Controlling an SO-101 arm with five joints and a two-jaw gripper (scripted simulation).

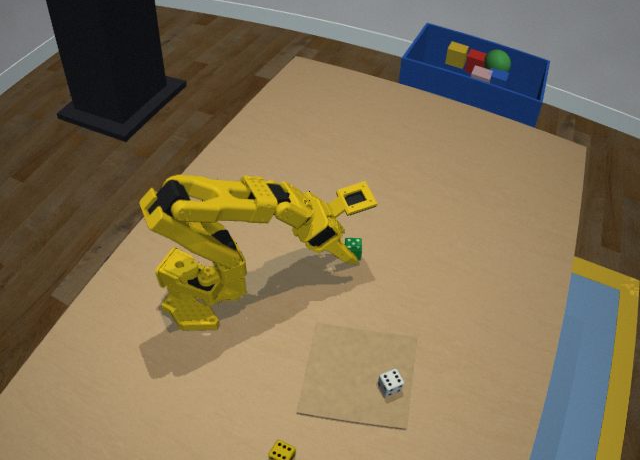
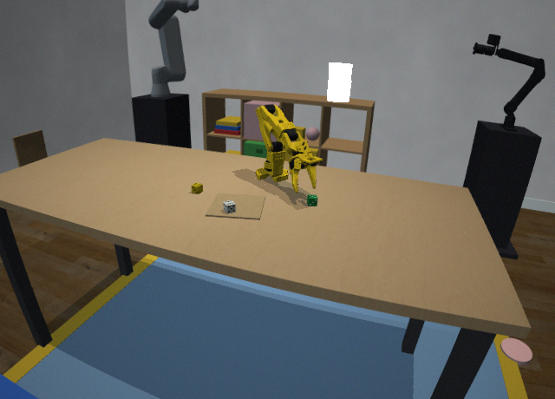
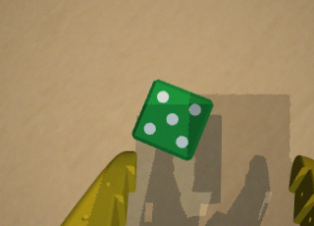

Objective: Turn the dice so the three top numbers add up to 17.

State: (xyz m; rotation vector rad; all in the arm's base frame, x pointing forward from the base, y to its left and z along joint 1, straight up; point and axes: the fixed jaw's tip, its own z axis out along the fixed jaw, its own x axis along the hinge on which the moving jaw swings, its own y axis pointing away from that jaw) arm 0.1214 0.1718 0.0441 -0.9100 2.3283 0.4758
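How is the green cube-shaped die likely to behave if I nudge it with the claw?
The green die sits flat on a broad square face, so it would probably slide before tipping. Its edges look only slightly bevelled, so free rolling seems unlikely.

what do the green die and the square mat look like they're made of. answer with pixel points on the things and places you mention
Green die (image 1: 353, 247) (image 2: 311, 200) (image 3: 166, 113): probably hard plastic, semi-gloss, with crisp edges and even color.
Mat (image 1: 346, 372) (image 2: 246, 205): perhaps cork or felt, matte, going by its mottled tan surface; I can't tell which.
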